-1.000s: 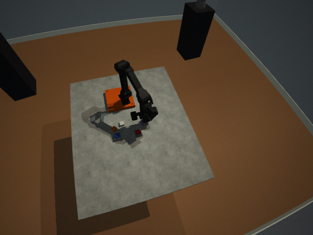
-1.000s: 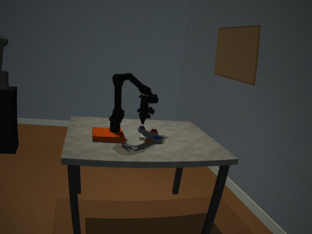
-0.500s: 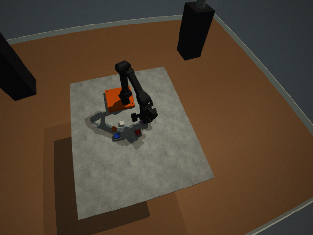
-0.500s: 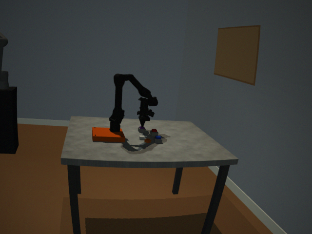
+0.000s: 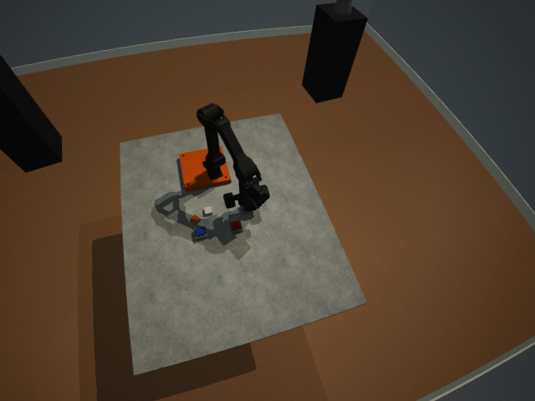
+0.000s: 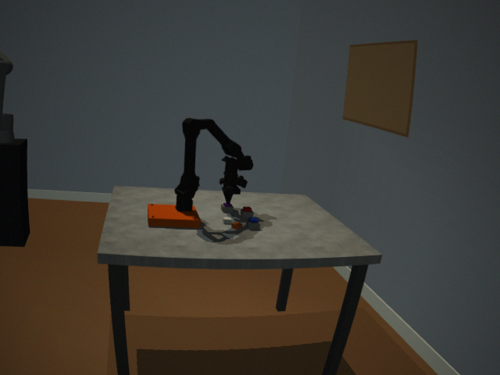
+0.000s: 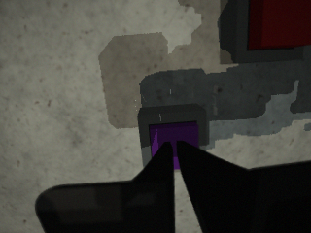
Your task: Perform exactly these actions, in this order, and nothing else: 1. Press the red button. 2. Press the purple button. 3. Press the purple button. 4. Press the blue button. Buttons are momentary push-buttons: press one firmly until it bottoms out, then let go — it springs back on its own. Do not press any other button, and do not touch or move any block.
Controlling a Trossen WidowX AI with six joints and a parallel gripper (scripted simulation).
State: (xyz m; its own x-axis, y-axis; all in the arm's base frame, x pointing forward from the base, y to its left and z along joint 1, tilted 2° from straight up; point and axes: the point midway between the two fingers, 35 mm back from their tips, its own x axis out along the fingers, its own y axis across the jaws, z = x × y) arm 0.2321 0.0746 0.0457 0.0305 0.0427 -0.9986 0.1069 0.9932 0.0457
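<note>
The gripper (image 7: 174,145) is pointed straight down and is clenched, with nothing held; its two fingertips are drawn together to a narrow point. In the wrist view the tips are seen over the near edge of the purple button (image 7: 172,137), which is set in a grey housing (image 7: 144,127). In the exterior view the tip (image 6: 227,200) is seen just above the purple button (image 6: 227,205); whether contact is made cannot be told.

The red button (image 7: 277,24) is located just beyond the purple one in the wrist view, at the upper right, apart from the gripper. In the top view the red button (image 5: 235,225) is seen near the arm's wrist, and the blue button (image 5: 200,231) is placed to its left, well apart from the gripper. A white block (image 5: 207,210) and an orange block (image 5: 195,219) lie between the buttons and the orange base plate (image 5: 194,175), to which the arm (image 5: 233,149) is fixed. All items rest on the grey table (image 6: 306,237). Arm shadow is cast across the buttons and blocks.
</note>
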